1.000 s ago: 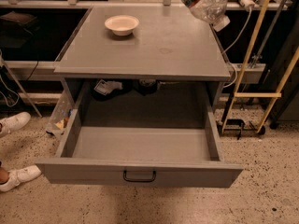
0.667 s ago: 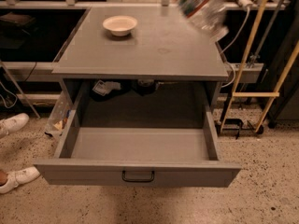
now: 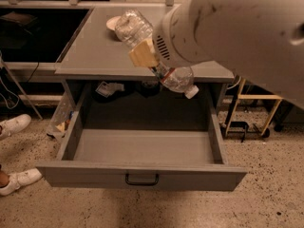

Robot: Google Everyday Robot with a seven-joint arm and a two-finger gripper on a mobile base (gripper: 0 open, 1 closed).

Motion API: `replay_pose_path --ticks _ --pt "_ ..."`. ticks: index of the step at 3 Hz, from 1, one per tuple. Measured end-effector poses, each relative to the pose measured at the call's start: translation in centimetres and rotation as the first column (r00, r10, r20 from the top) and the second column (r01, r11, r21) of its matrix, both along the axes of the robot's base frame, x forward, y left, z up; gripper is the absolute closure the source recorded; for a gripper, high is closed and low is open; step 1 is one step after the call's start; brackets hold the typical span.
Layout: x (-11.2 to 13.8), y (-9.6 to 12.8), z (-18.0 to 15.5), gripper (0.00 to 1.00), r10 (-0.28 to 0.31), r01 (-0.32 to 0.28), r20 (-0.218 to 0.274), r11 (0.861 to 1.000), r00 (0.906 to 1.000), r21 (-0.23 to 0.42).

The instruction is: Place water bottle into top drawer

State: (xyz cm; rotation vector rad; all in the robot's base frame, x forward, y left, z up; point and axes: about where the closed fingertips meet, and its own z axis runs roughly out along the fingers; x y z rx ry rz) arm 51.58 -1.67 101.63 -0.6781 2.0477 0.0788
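Observation:
The water bottle [image 3: 176,78], clear and crinkled, hangs tilted in the air with its white cap [image 3: 192,92] pointing down-right, over the table's front edge and the back of the open top drawer [image 3: 199,176]. My gripper [image 3: 151,60] is shut on the bottle's middle; one tan finger pad [image 3: 141,54] shows on its left side, and a strip of the red label shows just below the pad. The big white arm [image 3: 237,32] fills the upper right. The drawer is pulled fully out, its grey inside is bare, and a black handle [image 3: 141,179] sits on the front panel.
A white bowl [image 3: 112,23] sits on the grey tabletop [image 3: 95,51], half hidden behind the bottle. Clutter [image 3: 109,88] lies in the cavity behind the drawer. White shoes [image 3: 14,125] stand at the left. A yellow-framed cart [image 3: 251,113] stands at the right.
The arm has swung the bottle from the table's far right corner toward the centre and lower, over the drawer's back. The arm now fills the upper right of the view.

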Motion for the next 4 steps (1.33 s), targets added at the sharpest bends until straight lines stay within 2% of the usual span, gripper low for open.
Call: replay_pose_path --ticks 1,2,3,4 --pt "0.0 0.0 0.0 1.0 0.0 0.0 0.0 1.0 1.0 0.0" --pt "1.3 0.4 -5.9 1.0 -0.025 0.024 -0.076 1.0 0.9968 -0.005" --pt "2.9 1.6 -18.1 1.0 -0.028 0.029 -0.238 1.0 0.9709 0.005" --pt "2.8 2.9 -29.8 1.0 0.009 -0.024 -0.375 0.999 0.9271 -0.037"
